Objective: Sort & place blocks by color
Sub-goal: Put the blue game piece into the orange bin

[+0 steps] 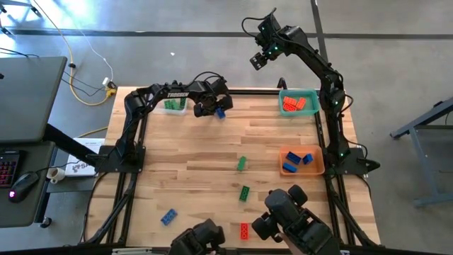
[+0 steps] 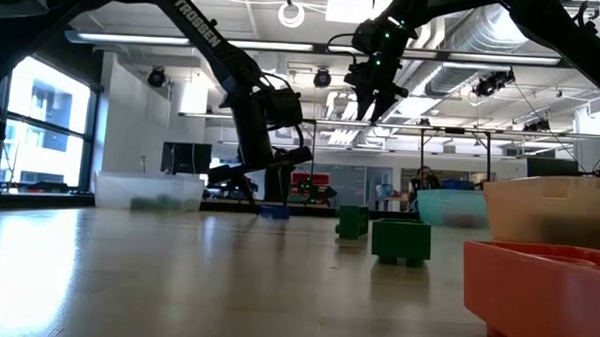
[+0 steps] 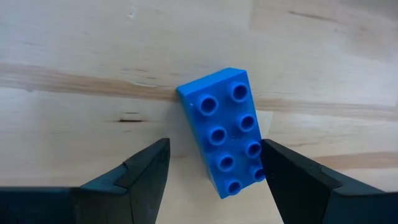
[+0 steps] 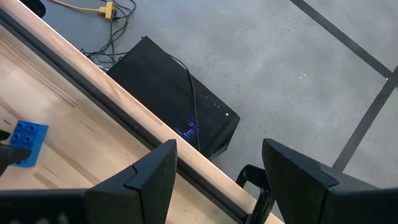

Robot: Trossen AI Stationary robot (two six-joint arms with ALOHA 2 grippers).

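High view: teal tray (image 1: 311, 93) red blocks (image 1: 296, 105); orange tray (image 1: 320, 168) blue blocks (image 1: 297, 160).

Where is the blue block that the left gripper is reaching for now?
In the high view, the blue block lies on the table's far middle part, beside the clear tray, between the open left gripper fingers.

Clear tray (image 1: 172, 106), teal tray (image 1: 298, 93), orange tray (image 1: 301, 171).
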